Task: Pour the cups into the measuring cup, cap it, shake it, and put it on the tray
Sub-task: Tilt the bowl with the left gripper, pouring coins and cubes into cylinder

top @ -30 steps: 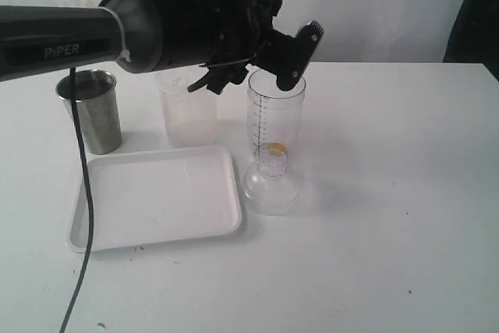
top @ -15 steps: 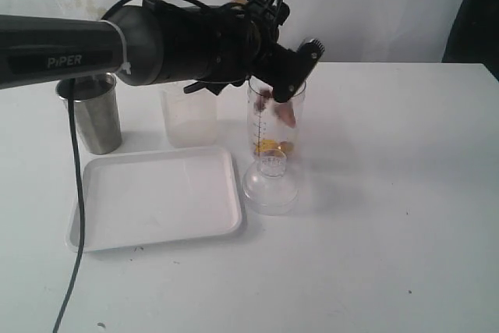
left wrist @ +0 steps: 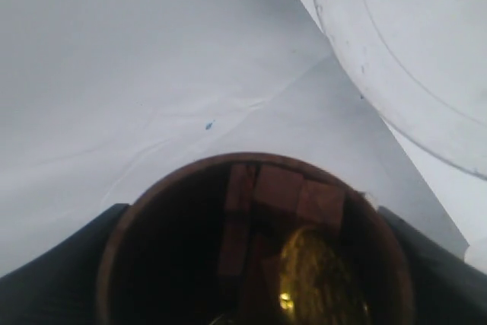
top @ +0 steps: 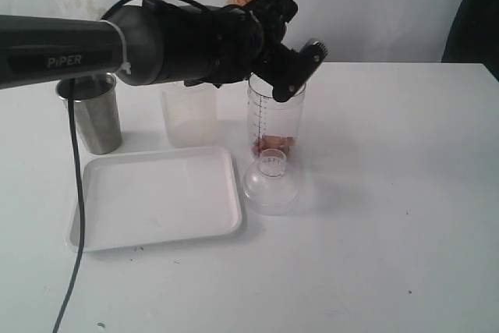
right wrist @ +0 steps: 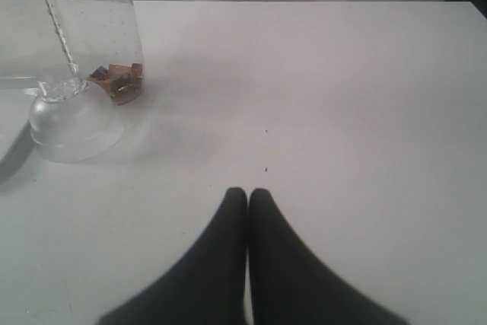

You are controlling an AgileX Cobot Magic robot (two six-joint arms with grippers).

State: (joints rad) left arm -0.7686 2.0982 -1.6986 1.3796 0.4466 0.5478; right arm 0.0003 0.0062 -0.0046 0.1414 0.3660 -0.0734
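Currently the left gripper (left wrist: 251,218) is clamped on the wooden cup (left wrist: 190,264), a black finger (left wrist: 61,272) at each side of its rim; brown blocks and something golden show inside the cup. In the exterior view the arm reaches from the left edge across the upper middle of the frame, its gripper directly above the mouth of the measuring cup (top: 276,118). That cup stands upright at centre, brown pieces (top: 273,144) lying at its bottom. A clear domed cap (top: 270,185) sits just below it, touching its base. The tray (top: 156,196) lies at lower left, the steel tumbler (top: 91,115) and a frosted cup (top: 189,118) above it. The right gripper (right wrist: 247,195) is pressed closed, holding nothing, over bare table (right wrist: 365,112).
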